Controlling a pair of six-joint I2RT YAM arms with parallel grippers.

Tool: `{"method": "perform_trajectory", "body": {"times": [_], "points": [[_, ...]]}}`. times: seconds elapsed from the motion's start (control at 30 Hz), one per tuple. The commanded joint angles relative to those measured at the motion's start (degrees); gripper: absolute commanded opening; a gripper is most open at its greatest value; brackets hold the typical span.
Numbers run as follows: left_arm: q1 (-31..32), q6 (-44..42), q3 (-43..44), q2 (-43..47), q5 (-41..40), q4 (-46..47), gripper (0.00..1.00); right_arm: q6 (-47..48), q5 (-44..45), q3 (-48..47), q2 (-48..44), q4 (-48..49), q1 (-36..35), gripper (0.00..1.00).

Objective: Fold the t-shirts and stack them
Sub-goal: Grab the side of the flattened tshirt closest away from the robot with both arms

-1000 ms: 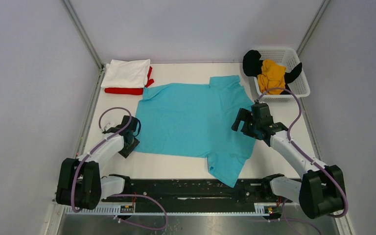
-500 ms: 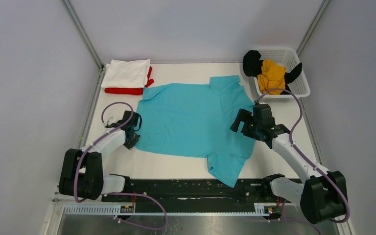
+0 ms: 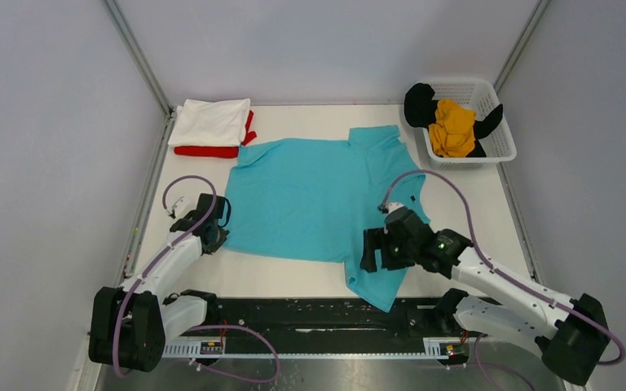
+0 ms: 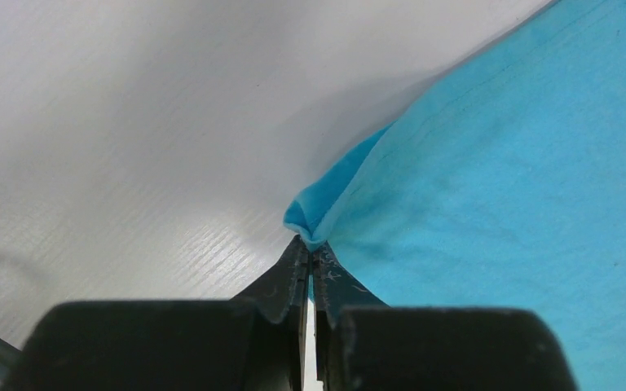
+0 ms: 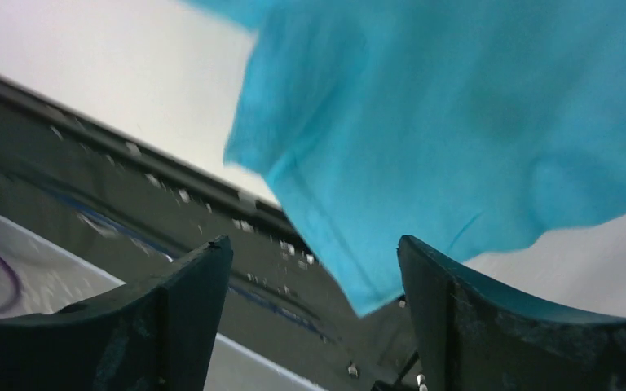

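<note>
The turquoise t-shirt (image 3: 310,204) lies spread flat on the table (image 3: 293,278), one sleeve reaching over the near edge. The left gripper (image 4: 310,257) is clamped tight on its near left corner. The right gripper (image 3: 367,252) hovers over that sleeve, jaws wide apart.

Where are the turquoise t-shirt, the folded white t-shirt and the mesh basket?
turquoise t-shirt (image 3: 310,195), top view, middle of its spread body
white t-shirt (image 3: 209,122), top view, centre of the folded top face
mesh basket (image 3: 502,140), top view, its right wall
</note>
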State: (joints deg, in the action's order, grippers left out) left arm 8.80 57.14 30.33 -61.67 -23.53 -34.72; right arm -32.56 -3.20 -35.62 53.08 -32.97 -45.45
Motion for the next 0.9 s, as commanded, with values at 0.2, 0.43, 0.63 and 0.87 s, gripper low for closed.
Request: {"method": "perform_trajectory", "body": {"times": [0.2, 0.43, 0.63, 0.87], "points": [[-0.18, -1.87, -0.85, 0.87, 0.06, 2.23, 0.00, -7.33, 8.34, -1.50, 19.02, -4.89, -19.02, 0.68], [-0.23, -1.95, -1.06, 1.32, 0.20, 2.36, 0.00, -12.71, 18.36, -3.48, 25.97, -7.37, -19.64, 0.53], [-0.18, -1.62, -1.21, 1.77, 0.85, 1.38, 0.00, -15.72, 20.45, -1.91, 24.54, -8.04, -19.63, 0.11], [-0.18, -0.17, -1.71, 6.75, 1.82, -5.72, 0.00, -12.16, 14.30, -1.66, 16.43, -15.06, -19.75, 0.00]]}}
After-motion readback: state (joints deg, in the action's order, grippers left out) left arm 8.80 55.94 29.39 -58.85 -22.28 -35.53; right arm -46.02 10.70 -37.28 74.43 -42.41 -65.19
